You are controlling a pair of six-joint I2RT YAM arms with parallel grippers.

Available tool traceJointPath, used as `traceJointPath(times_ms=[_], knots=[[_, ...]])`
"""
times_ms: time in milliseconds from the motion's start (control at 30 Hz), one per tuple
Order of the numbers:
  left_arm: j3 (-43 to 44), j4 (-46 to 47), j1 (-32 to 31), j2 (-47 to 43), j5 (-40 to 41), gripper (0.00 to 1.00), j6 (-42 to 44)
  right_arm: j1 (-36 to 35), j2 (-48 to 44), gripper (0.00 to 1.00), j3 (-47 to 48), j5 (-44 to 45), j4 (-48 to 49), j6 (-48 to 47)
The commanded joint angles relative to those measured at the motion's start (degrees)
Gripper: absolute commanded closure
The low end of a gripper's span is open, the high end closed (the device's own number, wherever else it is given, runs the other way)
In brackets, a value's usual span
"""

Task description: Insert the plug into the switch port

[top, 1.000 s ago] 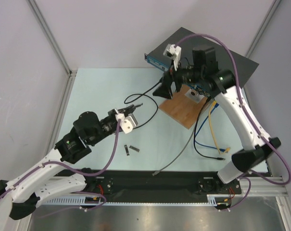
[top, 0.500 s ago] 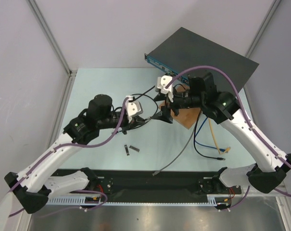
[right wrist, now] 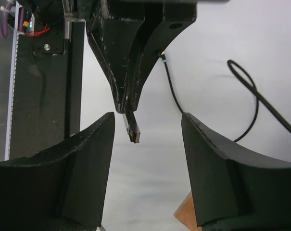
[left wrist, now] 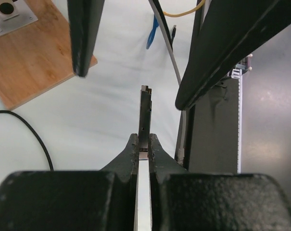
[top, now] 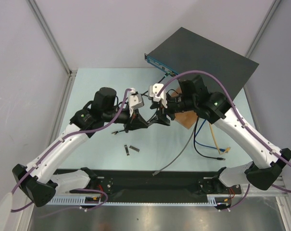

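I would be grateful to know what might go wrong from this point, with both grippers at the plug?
1. The left gripper pinches the plug only by its end, so a nudge could tilt or drop it.
2. The open right gripper straddles the plug off-centre, nearer one finger; closing may twist it or strike the left fingertips.
3. The switch sits farther back; a skewed plug would probably miss its port.

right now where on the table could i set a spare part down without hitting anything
Far left corner of the table, between the side rail and the left arm, is bare. Crowded at centre: left gripper shut on the plug, open right gripper flanking it; wooden board and loose cables to the right.
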State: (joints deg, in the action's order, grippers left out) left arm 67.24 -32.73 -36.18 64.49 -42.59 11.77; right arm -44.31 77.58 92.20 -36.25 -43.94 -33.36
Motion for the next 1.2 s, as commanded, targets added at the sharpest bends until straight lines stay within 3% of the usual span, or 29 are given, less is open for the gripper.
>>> traceJointPath(times_ms=[0, 400, 500, 533, 600, 667, 700, 767, 867, 933, 1000, 1167], knots=[[2.8, 1.3, 0.4, -0.2, -4.1, 0.92, -0.5, -0.4, 0.9, 0.39, -0.5, -0.9, -2.1, -1.7], [1.1, 2.7, 0.4, -2.0, -3.2, 0.93, 0.7, 0.5, 2.7, 0.49, -1.0, -2.9, -4.9, -0.7], [0.5, 3.5, 0.4, -2.6, -2.1, 0.94, 0.9, 0.7, 2.9, 0.64, -1.0, -3.8, -4.7, -0.6], [0.3, 3.6, 0.4, -2.8, -1.9, 0.94, 0.8, 0.7, 3.2, 0.83, -0.7, -3.8, -4.6, -0.3], [0.4, 4.3, 0.4, -3.1, -1.4, 0.93, 0.7, 0.8, 4.0, 0.98, -0.2, -3.8, -5.1, 0.1], [-0.1, 5.8, 0.5, -3.8, 0.1, 0.82, -0.2, 1.3, 4.7, 1.00, 0.8, -4.4, -5.4, 1.2], [-0.6, 8.3, 0.5, -5.1, 3.6, 0.62, -1.3, 2.0, 5.4, 1.00, 1.2, -5.7, -5.4, 3.4], [-2.6, 11.3, 0.5, -7.1, 7.8, 0.45, -1.0, 5.1, 6.4, 1.00, 3.1, -7.5, -4.7, 6.5], [-6.2, 16.0, 0.5, -12.0, 15.4, 0.32, 4.1, 11.8, 9.7, 1.00, 6.9, -15.3, -1.2, 18.4], [-8.5, 18.0, 0.5, -14.8, 20.0, 0.30, 6.4, 14.9, 13.2, 1.00, 9.3, -20.1, 0.5, 28.0], [-9.2, 19.5, 0.5, -15.9, 20.9, 0.29, 10.7, 15.7, 15.1, 1.00, 12.5, -26.1, 0.4, 31.2], [-14.2, 26.3, 0.5, -20.0, 19.7, 0.30, 18.4, 14.9, 16.5, 1.00, 11.6, -31.9, 6.0, 42.3]])
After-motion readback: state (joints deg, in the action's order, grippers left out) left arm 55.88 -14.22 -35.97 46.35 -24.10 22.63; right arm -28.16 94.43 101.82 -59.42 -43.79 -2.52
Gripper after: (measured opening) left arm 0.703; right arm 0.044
